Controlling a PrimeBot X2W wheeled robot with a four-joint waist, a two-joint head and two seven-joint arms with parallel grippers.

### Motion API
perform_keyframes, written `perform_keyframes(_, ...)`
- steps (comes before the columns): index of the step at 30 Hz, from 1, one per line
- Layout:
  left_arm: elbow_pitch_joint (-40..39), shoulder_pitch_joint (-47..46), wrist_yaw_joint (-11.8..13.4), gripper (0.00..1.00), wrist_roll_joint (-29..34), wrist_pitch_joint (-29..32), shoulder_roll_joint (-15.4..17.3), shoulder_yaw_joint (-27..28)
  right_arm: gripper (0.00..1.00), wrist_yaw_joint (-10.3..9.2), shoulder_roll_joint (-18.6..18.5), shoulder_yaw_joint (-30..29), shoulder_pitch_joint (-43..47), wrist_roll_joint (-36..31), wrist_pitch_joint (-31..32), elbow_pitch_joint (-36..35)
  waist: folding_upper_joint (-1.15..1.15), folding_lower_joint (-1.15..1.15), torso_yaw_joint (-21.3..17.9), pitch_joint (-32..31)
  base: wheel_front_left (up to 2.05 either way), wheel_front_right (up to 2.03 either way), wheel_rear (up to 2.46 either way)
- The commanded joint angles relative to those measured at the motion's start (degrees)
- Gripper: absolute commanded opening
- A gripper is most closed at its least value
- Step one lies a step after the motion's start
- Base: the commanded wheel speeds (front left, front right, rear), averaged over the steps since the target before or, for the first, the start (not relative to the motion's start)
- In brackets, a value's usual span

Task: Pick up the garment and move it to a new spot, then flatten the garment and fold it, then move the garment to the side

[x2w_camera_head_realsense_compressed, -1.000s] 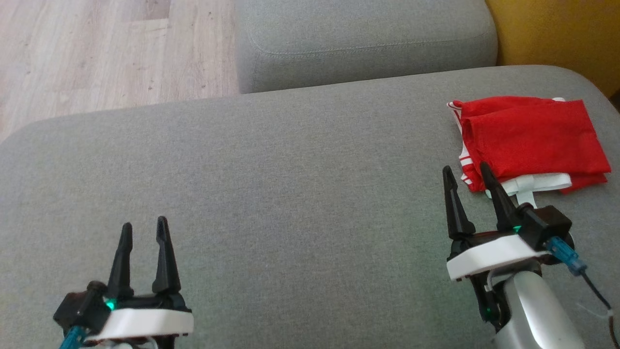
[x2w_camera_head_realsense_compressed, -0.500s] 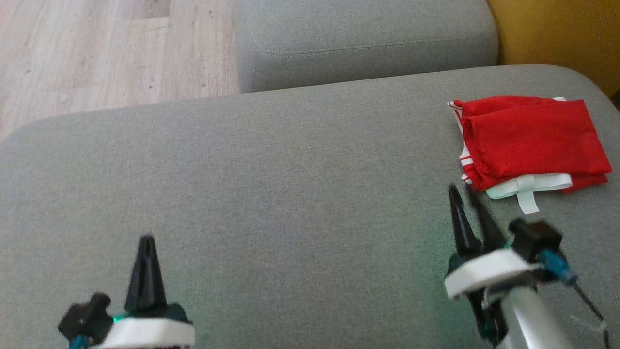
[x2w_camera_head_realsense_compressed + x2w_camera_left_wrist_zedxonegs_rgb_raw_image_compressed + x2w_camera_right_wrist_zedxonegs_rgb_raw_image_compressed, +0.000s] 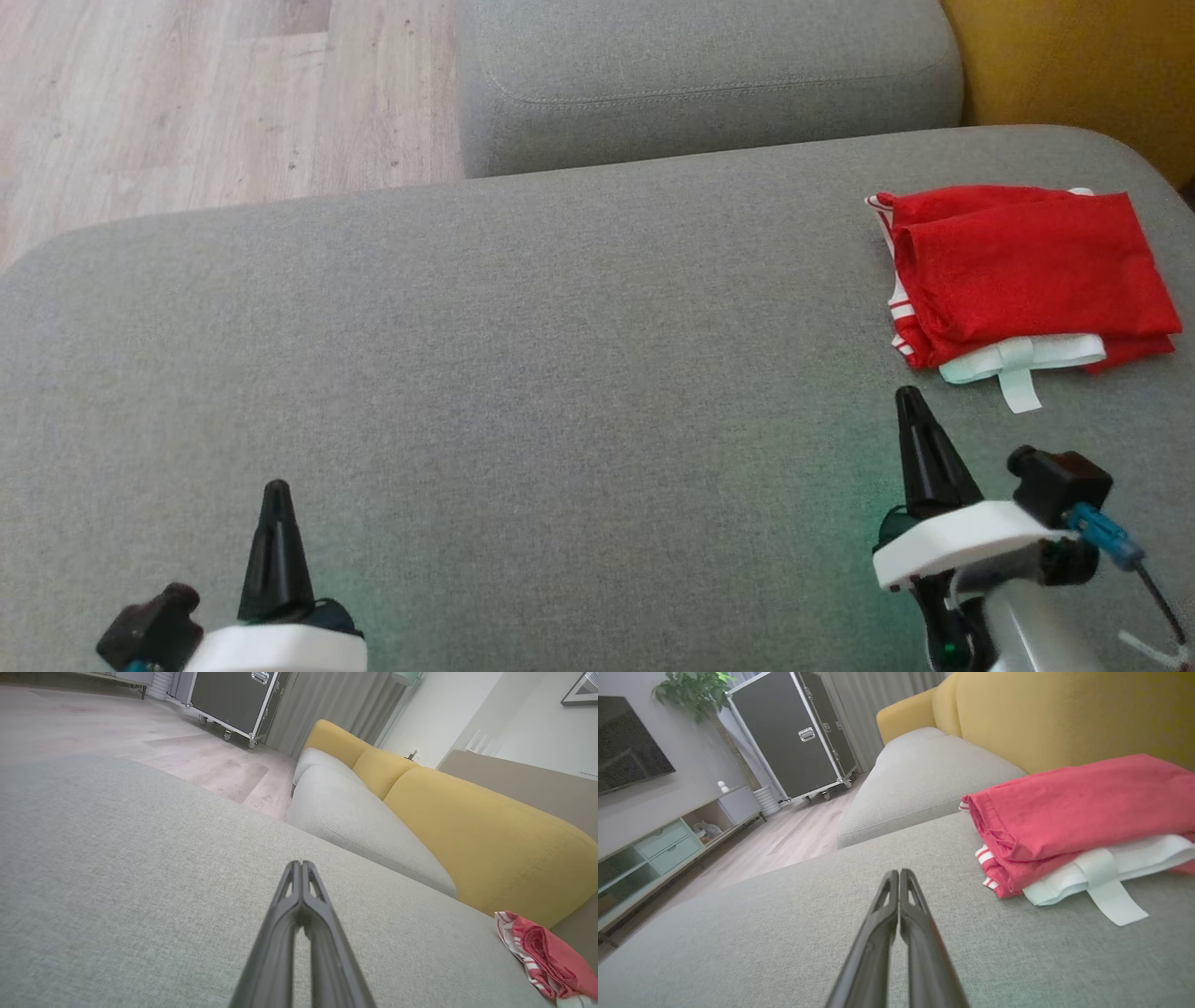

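Big grey sofa seat cushion (image 3: 560,355) spans the head view, with a 2nd grey cushion (image 3: 709,84) beyond it, a yellow backrest (image 3: 1074,65) at far right and pale wood floor (image 3: 187,103) at far left. A black flight case (image 3: 794,732) on castors stands on the floor in the right wrist view; there are metal latches on it but no writing I can read. The garment (image 3: 1027,271) is red, folded into a flat rectangle and lies on the seat cushion at its far right end, close to the backrest. In the head view its long axis runs left-right, tilted a bit down toward the right. The red-and-white striped edge (image 3: 894,313) points to the robot's left. The white band (image 3: 1022,357) lies along the near edge, facing the robot. 1 short white tab (image 3: 1018,392) sticks out from the band toward the robot, flat on the cushion; its face is plain white in the right wrist view. The right pincer (image 3: 907,397) has its fingers pressed together, holding nothing, with the tip just short of the white band and to its left, not touching. The left pincer (image 3: 276,490) is also together and empty, low left over bare cushion, well apart from the garment.
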Motion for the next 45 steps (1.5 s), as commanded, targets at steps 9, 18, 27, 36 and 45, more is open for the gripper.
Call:
perform_keyframes(9, -1.87, -3.1, 0.02, 0.0, -5.48, 1.57, 0.21, 1.29, 0.0, -0.01, -0.17, -1.3, -2.59, 6.56, 1.5, -2.87, 0.0, 0.0, 0.16, 0.05, 0.0, 0.0, 0.0)
perform_keyframes(18, -1.92, -3.6, 0.02, 0.0, -10.44, 3.07, 0.25, 1.85, 0.0, -0.01, -0.19, -2.26, -2.31, 12.36, 2.96, -3.61, 0.0, 0.0, 0.31, 0.09, 0.0, 0.0, 0.0)
perform_keyframes(27, -1.97, -4.11, 0.03, 0.0, -15.4, 4.57, 0.28, 2.43, 0.0, -0.01, -0.21, -3.24, -2.04, 18.15, 4.44, -4.34, 0.0, 0.0, 0.47, 0.14, 0.0, 0.0, 0.0)
perform_keyframes(36, -2.02, -4.61, 0.03, 0.0, -20.33, 6.08, 0.3, 3.01, 0.0, -0.02, -0.21, -4.22, -1.77, 23.91, 5.92, -5.07, 0.0, 0.0, 0.62, 0.18, 0.0, 0.0, 0.0)
perform_keyframes(45, -2.07, -5.12, 0.04, 0.0, -25.26, 7.6, 0.32, 3.6, 0.0, -0.02, -0.21, -5.22, -1.51, 29.68, 7.41, -5.8, 0.0, 0.0, 0.78, 0.23, 0.0, 0.0, 0.0)
